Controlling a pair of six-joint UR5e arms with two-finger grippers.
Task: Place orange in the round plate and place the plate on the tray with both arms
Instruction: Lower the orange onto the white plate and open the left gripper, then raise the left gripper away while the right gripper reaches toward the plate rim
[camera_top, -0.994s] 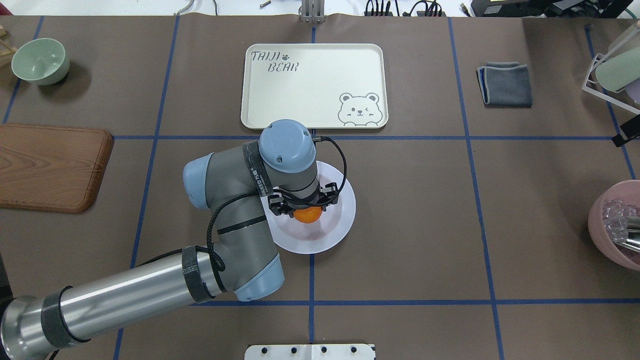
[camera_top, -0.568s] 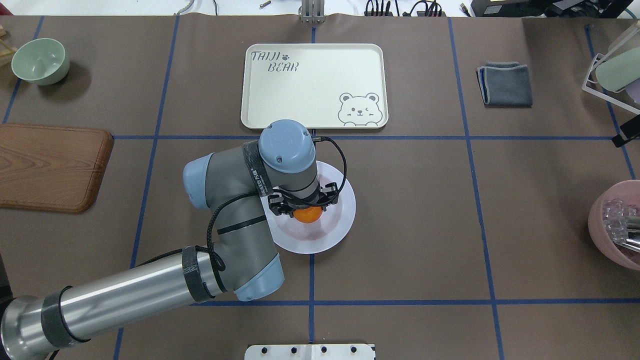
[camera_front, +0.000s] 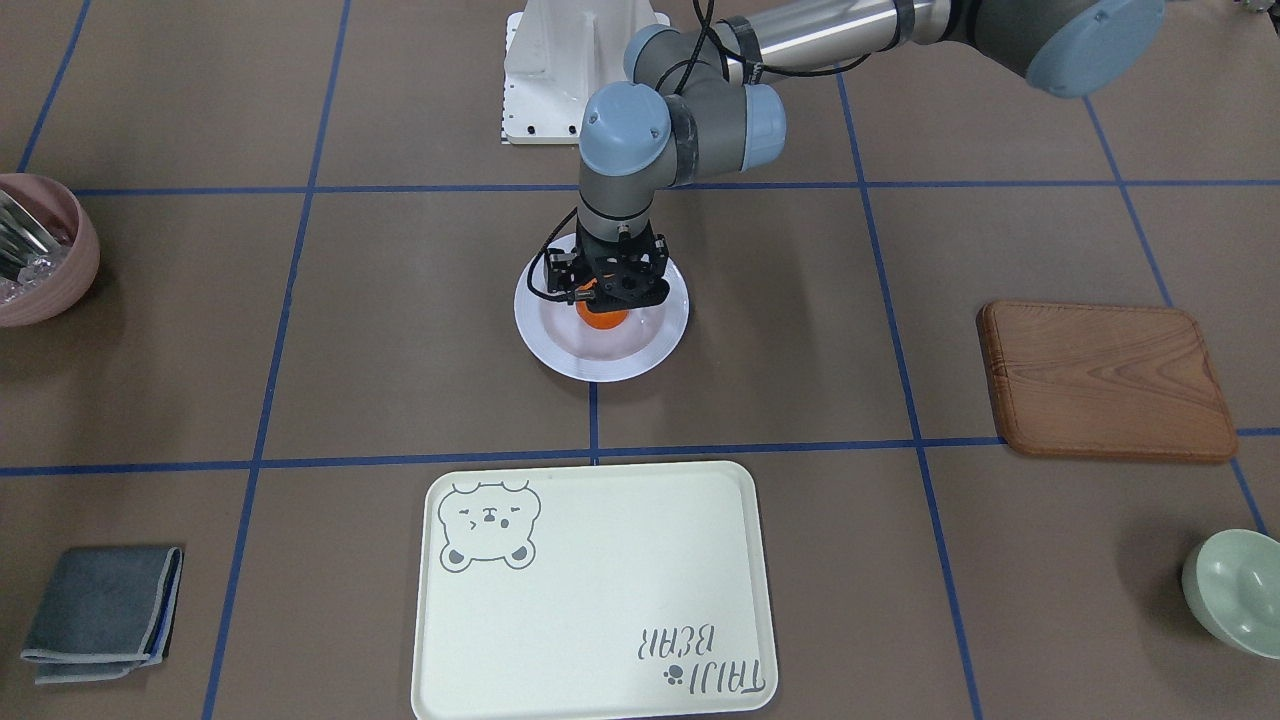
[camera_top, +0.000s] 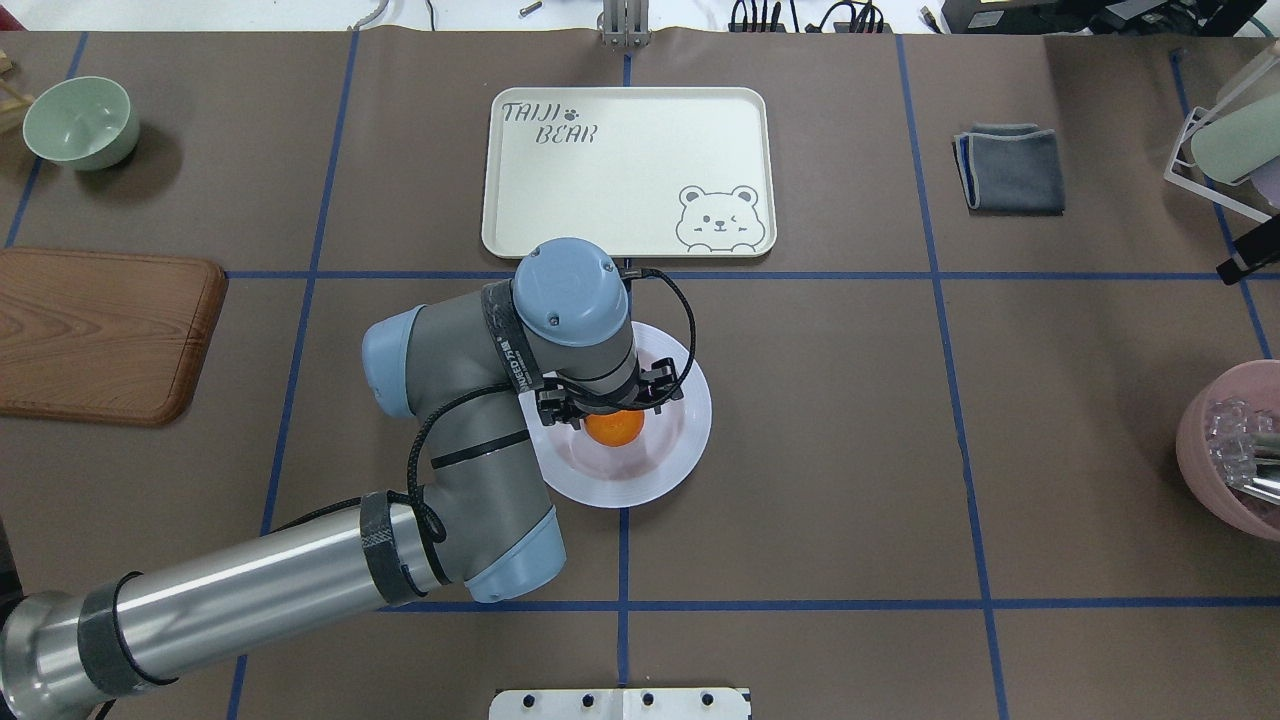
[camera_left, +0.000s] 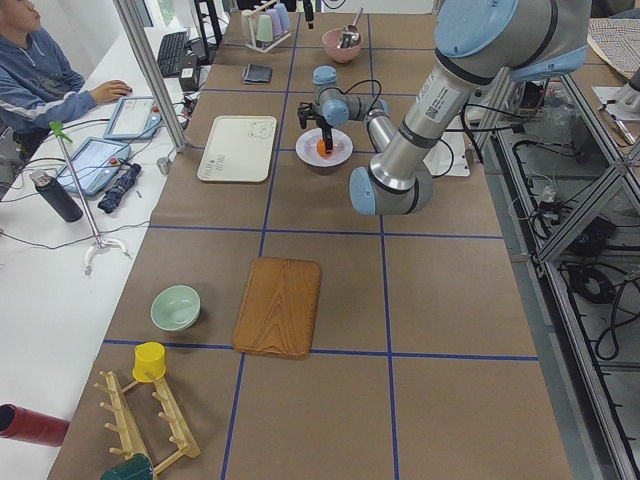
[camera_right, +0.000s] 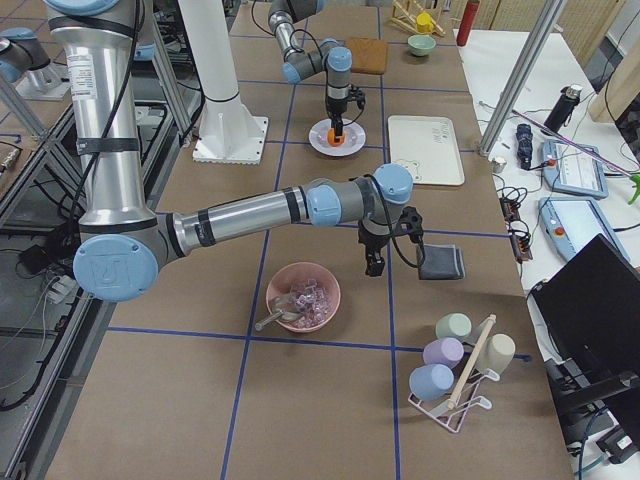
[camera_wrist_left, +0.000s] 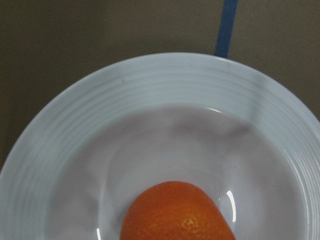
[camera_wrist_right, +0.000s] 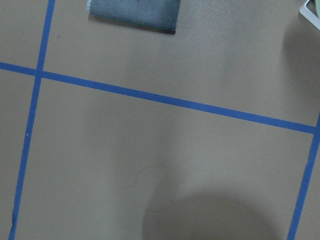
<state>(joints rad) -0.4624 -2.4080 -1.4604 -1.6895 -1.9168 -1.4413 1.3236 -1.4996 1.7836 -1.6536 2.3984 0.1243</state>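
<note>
The left gripper (camera_top: 608, 406) is held pointing straight down over the round plate (camera_top: 683, 437). Its jaws are seen spread wider than the fruit and are closed on nothing. The orange (camera_top: 614, 428) is found directly beneath the gripper, resting in the plate's well. Whether the fingertips touch the fruit cannot be told. In the left wrist view the orange is cut by the lower edge, with the ridged white rim curving round it.

The plate is set on the brown table (camera_top: 850, 450), just beside a crossing of blue tape lines. Beyond it, across one tape line and well apart from it, the tray (camera_top: 620, 170) is laid flat, its bear drawing turned toward the plate.

Farther off, on the robot's right, the right gripper (camera_right: 372, 262) is hung high above the table between a pink bowl (camera_right: 303, 297) and a folded grey cloth (camera_right: 442, 262). It is fully opened.
</note>
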